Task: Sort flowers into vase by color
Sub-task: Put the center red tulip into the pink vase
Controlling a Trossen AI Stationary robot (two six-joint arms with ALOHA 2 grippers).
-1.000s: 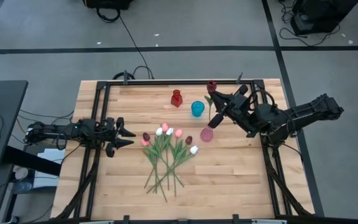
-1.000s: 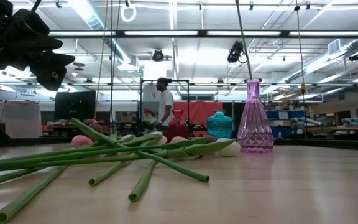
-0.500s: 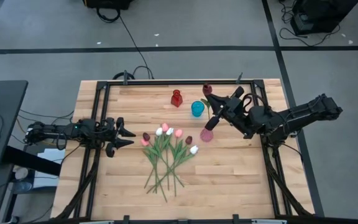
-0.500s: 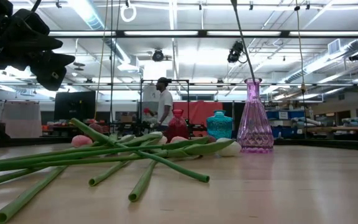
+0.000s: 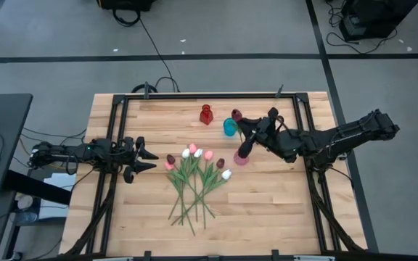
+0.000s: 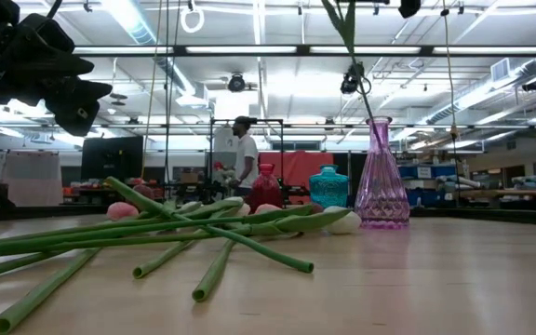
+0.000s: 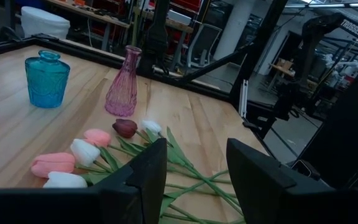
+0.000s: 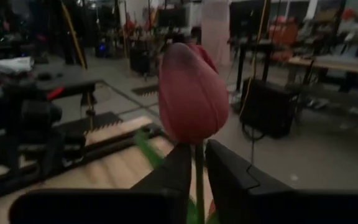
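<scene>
A: Above the tall pink ribbed glass vase on the wooden table, our right gripper has a dark maroon artificial tulip between its fingers; the stem slants down to the vase's mouth. So we judge we are at the placing step for this one flower.

B: Agreed. The stem sits in the narrow gap between the fingers, still gripped by the look of it, though we cannot tell how firmly. Next we need the stem end inside the neck before we let go.

A: Our left gripper waits with fingers spread at the table's left side, grasping nothing. The other white, pink and maroon tulips lie heaped mid-table.

B: Hard to make out: whether the stem tip is already inside the neck. The low view cuts off the flower's head and the gripper. The small red vase and squat blue glass vase stand behind; we see no flowers in them.
</scene>
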